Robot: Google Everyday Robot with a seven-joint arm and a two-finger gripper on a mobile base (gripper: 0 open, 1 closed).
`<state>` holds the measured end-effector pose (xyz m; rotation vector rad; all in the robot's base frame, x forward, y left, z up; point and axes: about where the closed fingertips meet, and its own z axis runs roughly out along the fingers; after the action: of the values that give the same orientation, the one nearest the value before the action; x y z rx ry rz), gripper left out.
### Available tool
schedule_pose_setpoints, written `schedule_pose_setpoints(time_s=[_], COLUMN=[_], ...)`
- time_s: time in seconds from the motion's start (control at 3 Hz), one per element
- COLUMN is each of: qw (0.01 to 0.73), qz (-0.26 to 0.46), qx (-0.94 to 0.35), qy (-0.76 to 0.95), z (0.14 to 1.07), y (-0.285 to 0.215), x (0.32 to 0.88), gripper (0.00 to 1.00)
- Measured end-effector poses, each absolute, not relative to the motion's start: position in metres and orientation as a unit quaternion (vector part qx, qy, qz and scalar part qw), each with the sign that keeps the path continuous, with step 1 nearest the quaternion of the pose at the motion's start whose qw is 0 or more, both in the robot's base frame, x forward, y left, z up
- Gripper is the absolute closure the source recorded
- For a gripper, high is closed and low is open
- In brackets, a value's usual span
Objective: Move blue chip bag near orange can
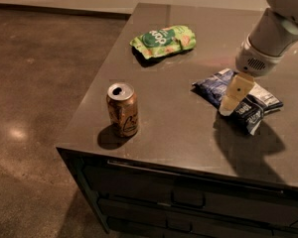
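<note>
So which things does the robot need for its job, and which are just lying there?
For the job:
the blue chip bag, on the right side of the tabletop
the orange can, standing upright near the front left corner
the gripper, down over the blue chip bag

Just lying about:
the green bag, farther back on the tabletop
</note>
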<state>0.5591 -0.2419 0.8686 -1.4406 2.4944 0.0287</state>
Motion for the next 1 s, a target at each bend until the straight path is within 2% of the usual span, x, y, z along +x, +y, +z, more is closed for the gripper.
schedule_pose_setpoints(time_s=[0.33,0.67,1.0], qw=[0.115,0.114,0.121], qz=[0.003,0.009,0.02], qx=[-0.49,-0.49,-0.501], qy=[0.864,0.864,0.857], z=[0.8606,0.8614,0.8679], y=[-0.2484,-0.2509,-0.2426], x=[0.5647,0.5607,0.5551], gripper=[0.19,0.5,0.74])
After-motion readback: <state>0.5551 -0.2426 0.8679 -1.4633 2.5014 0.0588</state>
